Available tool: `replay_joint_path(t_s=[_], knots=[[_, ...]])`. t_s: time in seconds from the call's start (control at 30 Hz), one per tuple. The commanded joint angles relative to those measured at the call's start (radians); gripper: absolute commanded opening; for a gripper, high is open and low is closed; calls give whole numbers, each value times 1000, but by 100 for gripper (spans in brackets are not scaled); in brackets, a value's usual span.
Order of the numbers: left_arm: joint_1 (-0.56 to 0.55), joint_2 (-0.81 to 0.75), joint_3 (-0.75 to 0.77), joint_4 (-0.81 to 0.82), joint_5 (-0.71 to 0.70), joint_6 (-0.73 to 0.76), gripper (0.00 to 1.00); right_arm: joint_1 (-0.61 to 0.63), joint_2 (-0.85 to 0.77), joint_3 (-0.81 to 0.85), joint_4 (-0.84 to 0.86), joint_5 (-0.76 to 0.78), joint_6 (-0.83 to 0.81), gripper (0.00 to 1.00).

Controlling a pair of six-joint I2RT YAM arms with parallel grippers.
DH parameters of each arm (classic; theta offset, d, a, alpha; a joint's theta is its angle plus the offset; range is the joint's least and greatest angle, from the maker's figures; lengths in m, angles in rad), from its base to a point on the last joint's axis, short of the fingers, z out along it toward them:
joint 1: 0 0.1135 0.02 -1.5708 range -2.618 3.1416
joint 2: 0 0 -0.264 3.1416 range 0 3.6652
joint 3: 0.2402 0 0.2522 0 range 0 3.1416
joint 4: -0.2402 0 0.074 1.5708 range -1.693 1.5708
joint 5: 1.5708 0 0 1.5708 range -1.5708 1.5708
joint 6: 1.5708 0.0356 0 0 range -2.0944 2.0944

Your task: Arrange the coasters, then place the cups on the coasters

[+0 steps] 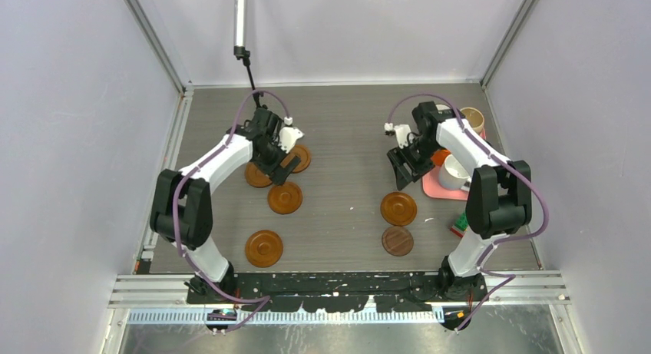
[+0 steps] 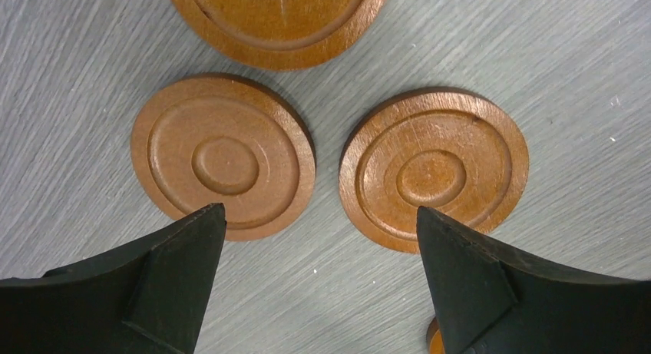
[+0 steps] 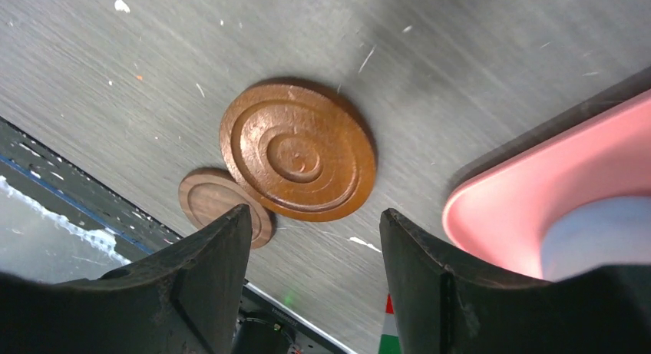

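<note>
Coasters [image 2: 223, 156] lie flat near left jaws and right jaws, both pairs apart and empty.

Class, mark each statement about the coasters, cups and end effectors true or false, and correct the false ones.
1. Six coasters lie on the table. True.
2. The left end effector grips a coaster. False: it is open and empty above two coasters.
3. The white cup stands on a coaster. False: it stands in the pink tray.
4. The dark flat coaster lies nearer the arm bases than the rimmed coaster beside it. True.
5. The right end effector is shut. False: it is open, holding nothing.
</note>
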Motion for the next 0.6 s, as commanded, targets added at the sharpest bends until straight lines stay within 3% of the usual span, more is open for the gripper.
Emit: replay_joint_path(t_s=[0.0, 0.27, 0.57], knots=[[4, 40, 64, 60, 41, 1, 95, 27, -107, -121, 85, 3, 24, 67], [-42, 138, 148, 80, 57, 90, 91, 34, -134, -229, 222, 139, 12, 67], [-91, 224, 168, 94, 75, 130, 87, 34, -66, -250, 238, 111, 30, 64]])
